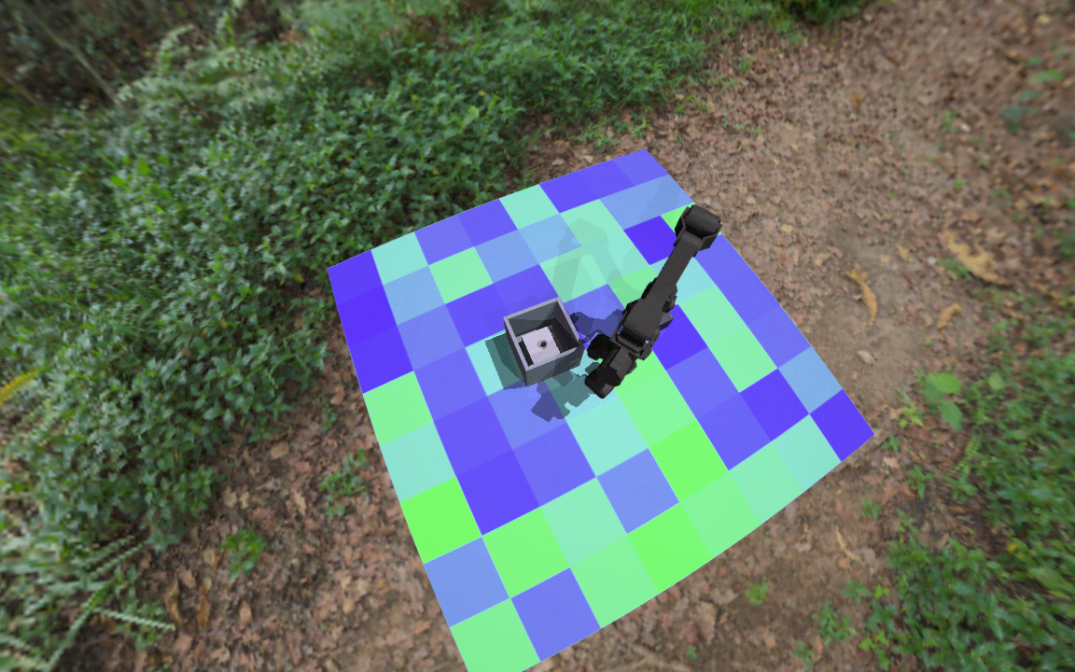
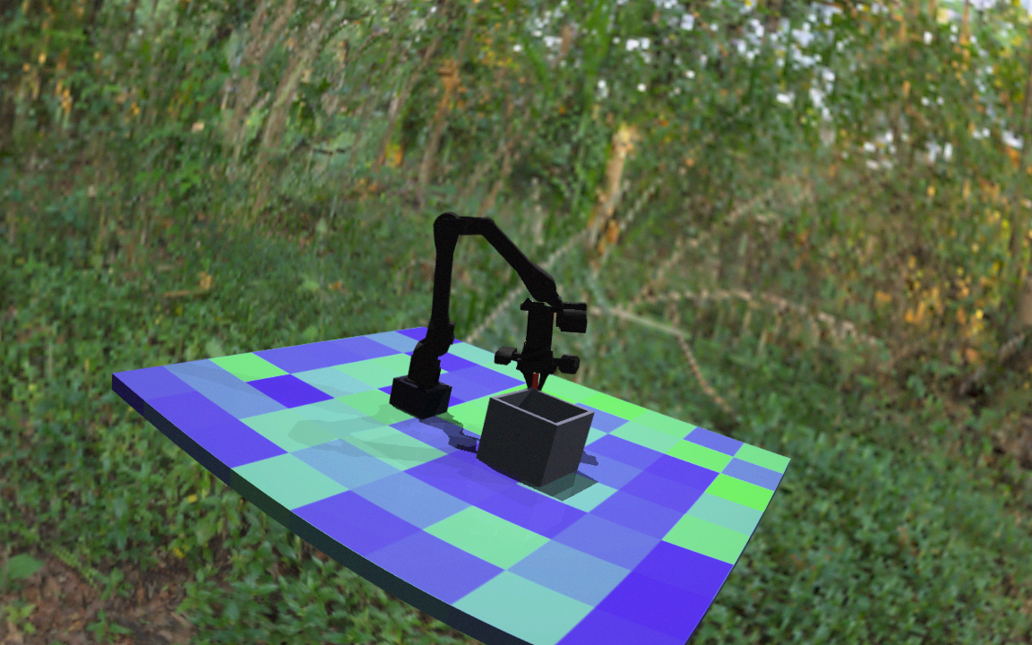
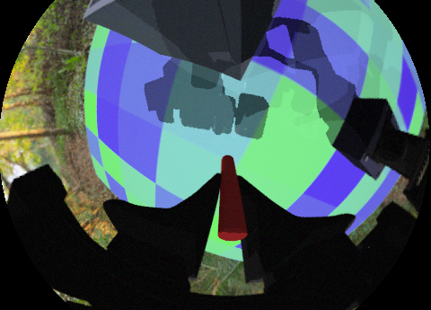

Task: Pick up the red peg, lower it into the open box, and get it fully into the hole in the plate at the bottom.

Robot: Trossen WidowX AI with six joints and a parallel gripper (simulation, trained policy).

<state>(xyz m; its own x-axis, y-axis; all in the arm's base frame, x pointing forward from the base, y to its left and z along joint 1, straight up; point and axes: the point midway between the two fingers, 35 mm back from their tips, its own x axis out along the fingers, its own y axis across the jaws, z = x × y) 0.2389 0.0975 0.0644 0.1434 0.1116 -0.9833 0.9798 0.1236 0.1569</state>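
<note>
Between 2 fingertips: the red peg (image 2: 535,380) (image 3: 232,202), gripped.

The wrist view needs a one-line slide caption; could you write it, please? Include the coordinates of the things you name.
Black gripper (image 1: 606,383) (image 2: 534,386) (image 3: 227,178) clasping a slim red cylindrical peg (image 2: 535,379) (image 3: 231,202) beside the grey open box (image 1: 554,366) (image 2: 513,439) (image 3: 202,27).

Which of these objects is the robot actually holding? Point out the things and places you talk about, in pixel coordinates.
The slim red peg (image 2: 535,380) (image 3: 232,207), pinched in the gripper (image 1: 601,368) (image 2: 534,387) (image 3: 227,178); the grey box (image 1: 553,368) (image 2: 516,441) (image 3: 202,31) stands on the checkered board (image 1: 641,493) (image 2: 495,533) (image 3: 274,157).

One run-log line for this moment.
jaws: closed on red peg | peg: raised, outside open box | plate hole: unfilled
</note>
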